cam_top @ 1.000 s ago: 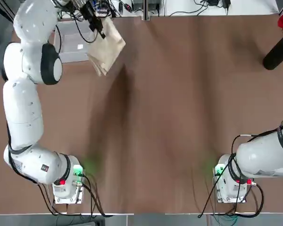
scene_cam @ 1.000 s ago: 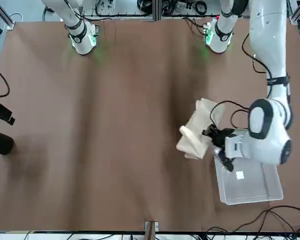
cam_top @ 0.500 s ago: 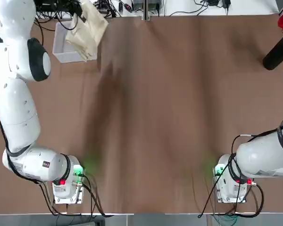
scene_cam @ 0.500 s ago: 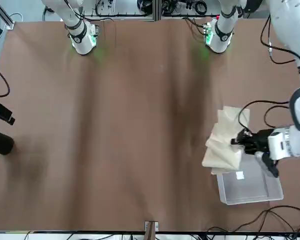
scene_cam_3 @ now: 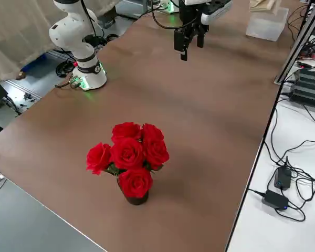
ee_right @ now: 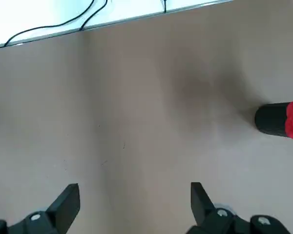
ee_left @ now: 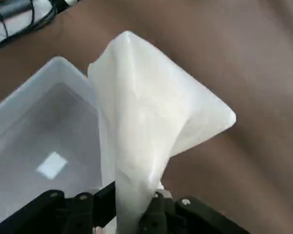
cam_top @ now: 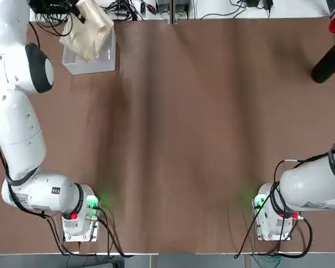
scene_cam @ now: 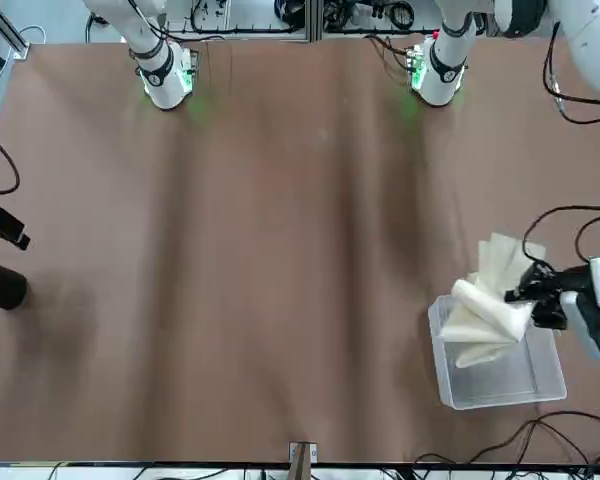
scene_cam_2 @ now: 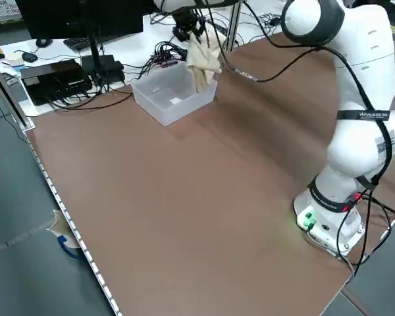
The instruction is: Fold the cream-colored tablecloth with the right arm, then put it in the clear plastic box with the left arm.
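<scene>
The folded cream-colored tablecloth (cam_top: 90,29) hangs in the air from my left gripper (cam_top: 75,11), which is shut on its upper edge. It dangles over the clear plastic box (cam_top: 95,62) at the far left corner of the table. In the front view the tablecloth (scene_cam: 488,308) droops across the box's (scene_cam: 500,385) near wall, held by the left gripper (scene_cam: 540,290). The left wrist view shows the tablecloth (ee_left: 146,122) pinched between the fingers above the box (ee_left: 34,126). My right gripper (ee_right: 134,204) hovers open over bare table at the right side, holding nothing.
A black vase of red roses (scene_cam_3: 128,157) stands near the table's far right edge, close to the right gripper (scene_cam_3: 188,44). Cables and electronics (scene_cam_2: 59,76) lie on the white bench beyond the box. The wide brown tabletop (cam_top: 212,128) lies between the arms.
The left arm has swung the hanging tablecloth leftward and toward the far edge, from beside the box to over it. The right arm has not moved.
</scene>
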Motion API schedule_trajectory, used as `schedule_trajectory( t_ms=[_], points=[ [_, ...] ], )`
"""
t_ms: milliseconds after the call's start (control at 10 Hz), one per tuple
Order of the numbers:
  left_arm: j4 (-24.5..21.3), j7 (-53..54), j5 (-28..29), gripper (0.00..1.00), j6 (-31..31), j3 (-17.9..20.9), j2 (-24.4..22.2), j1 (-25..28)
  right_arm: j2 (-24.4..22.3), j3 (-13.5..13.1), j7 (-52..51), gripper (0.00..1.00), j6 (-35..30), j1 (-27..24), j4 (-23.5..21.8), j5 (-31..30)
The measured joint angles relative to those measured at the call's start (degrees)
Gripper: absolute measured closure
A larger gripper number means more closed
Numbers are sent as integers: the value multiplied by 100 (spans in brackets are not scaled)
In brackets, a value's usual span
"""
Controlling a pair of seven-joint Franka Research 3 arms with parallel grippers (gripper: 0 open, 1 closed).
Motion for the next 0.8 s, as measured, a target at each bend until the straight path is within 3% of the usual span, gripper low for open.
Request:
schedule_trajectory(
  t_ms=[300,800],
  points=[
    [440,1034,846,84,255,-13,291,-66,0,0,0,0,0,0,0,0],
    [554,1282,1435,84,1190,-31,715,-345,0,0,0,0,0,0,0,0]
  ],
)
